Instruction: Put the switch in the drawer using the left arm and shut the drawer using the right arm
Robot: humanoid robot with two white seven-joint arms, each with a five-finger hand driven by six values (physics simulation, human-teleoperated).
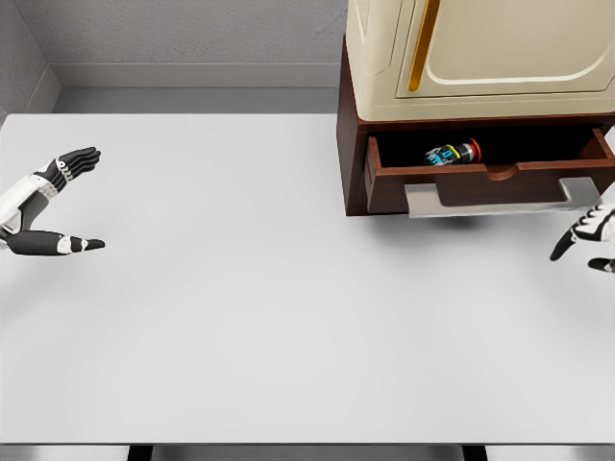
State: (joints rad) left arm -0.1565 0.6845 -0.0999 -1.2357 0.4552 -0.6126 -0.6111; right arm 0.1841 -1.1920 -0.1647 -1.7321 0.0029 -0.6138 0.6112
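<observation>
Head view, one frame. White table filled most of the picture, with a grey wall behind it at 12 o'clock.

Cabinet stood at about 1 to 2 o'clock on the table: cream upper body with a door panel and an amber vertical handle, dark brown base beneath. The drawer in that base was pulled out toward the viewer, its interior visible. A grey handle ran along the lower front edge of the drawer.

The switch lay inside the open drawer, on its side, in the left half of the compartment (a small cylindrical piece, red cap toward 3 o'clock, blue and yellow markings on the body). Nothing was touching it.

Left hand was at 9 o'clock, above the table edge and well apart from the cabinet. Fingers extended, thumb spread away from them, grasping nothing.

Right hand showed at 3 o'clock, partly cut off by the picture edge, just below and beside the right end of the grey handle. Visible fingers loosely extended, pointing down and toward 8 o'clock, holding nothing; contact with the handle could not be told.
</observation>
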